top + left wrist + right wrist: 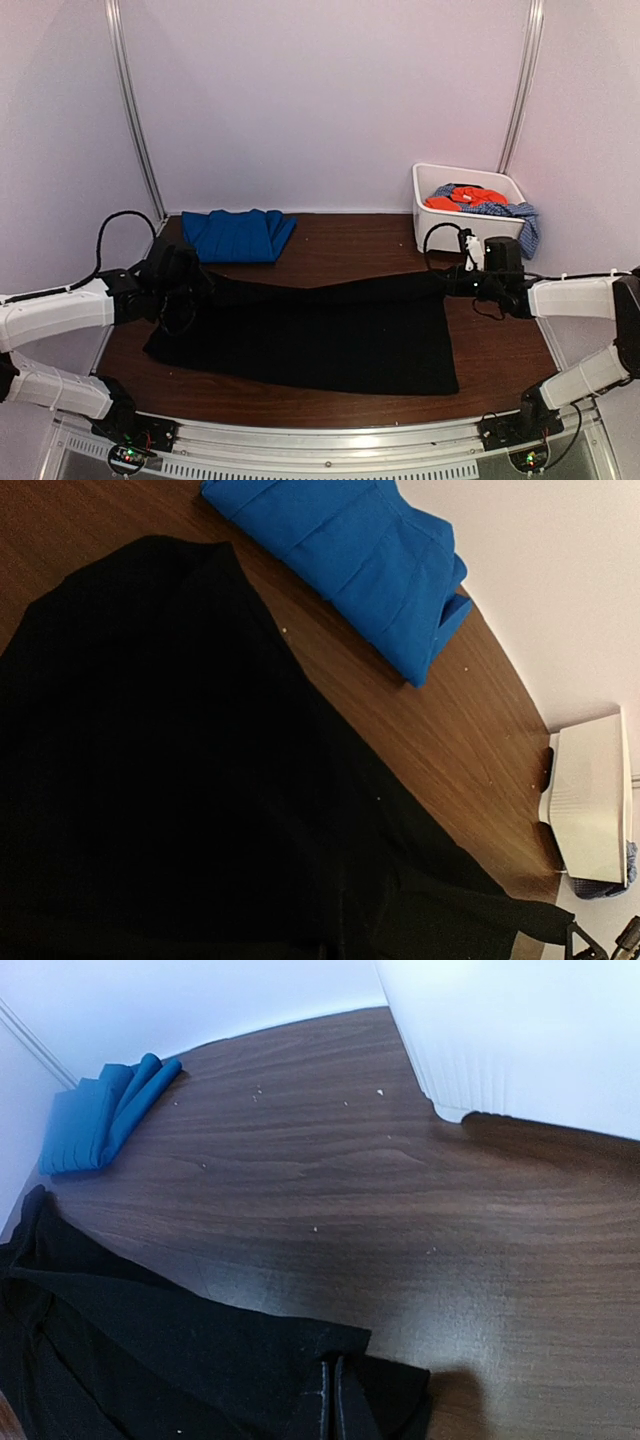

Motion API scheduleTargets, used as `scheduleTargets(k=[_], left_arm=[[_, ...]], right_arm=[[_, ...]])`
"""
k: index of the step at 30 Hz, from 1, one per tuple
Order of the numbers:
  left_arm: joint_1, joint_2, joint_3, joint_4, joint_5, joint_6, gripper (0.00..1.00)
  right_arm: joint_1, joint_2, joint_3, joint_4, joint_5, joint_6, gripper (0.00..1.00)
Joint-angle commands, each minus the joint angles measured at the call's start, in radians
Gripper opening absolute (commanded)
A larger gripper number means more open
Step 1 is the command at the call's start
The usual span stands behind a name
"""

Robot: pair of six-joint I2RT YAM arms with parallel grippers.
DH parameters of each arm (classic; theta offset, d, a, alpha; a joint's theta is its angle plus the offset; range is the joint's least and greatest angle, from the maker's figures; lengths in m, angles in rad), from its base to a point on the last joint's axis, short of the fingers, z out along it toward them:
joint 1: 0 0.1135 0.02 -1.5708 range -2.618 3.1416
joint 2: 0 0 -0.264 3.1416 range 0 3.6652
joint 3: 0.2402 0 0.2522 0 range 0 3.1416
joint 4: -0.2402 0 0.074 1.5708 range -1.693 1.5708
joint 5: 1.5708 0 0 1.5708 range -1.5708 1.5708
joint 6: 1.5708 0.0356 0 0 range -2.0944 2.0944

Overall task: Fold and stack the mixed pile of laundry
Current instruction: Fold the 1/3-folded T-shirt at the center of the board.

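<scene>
A large black garment (320, 335) lies spread across the table, its far edge pulled taut between both grippers. My left gripper (190, 285) holds the far left corner; in the left wrist view the black cloth (200, 800) fills the lower left of the frame and hides the fingers. My right gripper (333, 1405) is shut on the far right corner (445, 285), its fingers pressed together with the black cloth (200, 1360) between them. A folded royal-blue garment (238, 236) lies at the back left. An orange-red garment (465, 197) and a blue-white speckled one (522, 218) sit in the tub.
The white plastic tub (440, 235) stands at the back right, close behind my right gripper; its wall (520, 1040) fills the upper right of the right wrist view. Bare brown tabletop (350, 245) lies between the blue garment and the tub. Walls enclose the table.
</scene>
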Motion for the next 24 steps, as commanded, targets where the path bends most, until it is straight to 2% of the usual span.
scheduleTargets(k=[1, 10, 11, 14, 16, 18, 20, 22, 24], left_arm=[[-0.029, 0.034, -0.012, 0.007, -0.027, -0.066, 0.0], [-0.058, 0.104, -0.015, -0.001, 0.016, -0.071, 0.0], [-0.058, 0.115, -0.011, -0.001, 0.028, -0.055, 0.04], [-0.058, 0.126, 0.033, -0.039, 0.052, 0.047, 0.25], [-0.058, 0.109, 0.073, -0.068, 0.073, 0.17, 0.32], [-0.057, 0.075, 0.109, -0.133, 0.082, 0.251, 0.46], [-0.051, 0.002, 0.106, -0.161, 0.059, 0.316, 0.56], [-0.009, -0.091, 0.075, -0.165, 0.056, 0.342, 0.67], [0.079, -0.175, 0.026, -0.145, 0.121, 0.36, 0.68]], right_arm=[[0.005, -0.032, -0.042, -0.039, 0.077, 0.03, 0.0], [0.006, -0.017, -0.07, -0.09, 0.127, 0.052, 0.0], [0.007, -0.015, -0.071, -0.1, 0.127, 0.056, 0.0], [0.007, -0.019, -0.06, -0.156, 0.127, 0.076, 0.01], [0.007, -0.036, -0.05, -0.2, 0.124, 0.09, 0.14], [0.007, -0.074, -0.05, -0.237, 0.126, 0.105, 0.3], [0.007, -0.128, -0.058, -0.249, 0.121, 0.11, 0.44], [0.008, -0.187, -0.054, -0.301, 0.123, 0.1, 0.54], [0.014, -0.245, -0.045, -0.321, 0.112, 0.086, 0.57]])
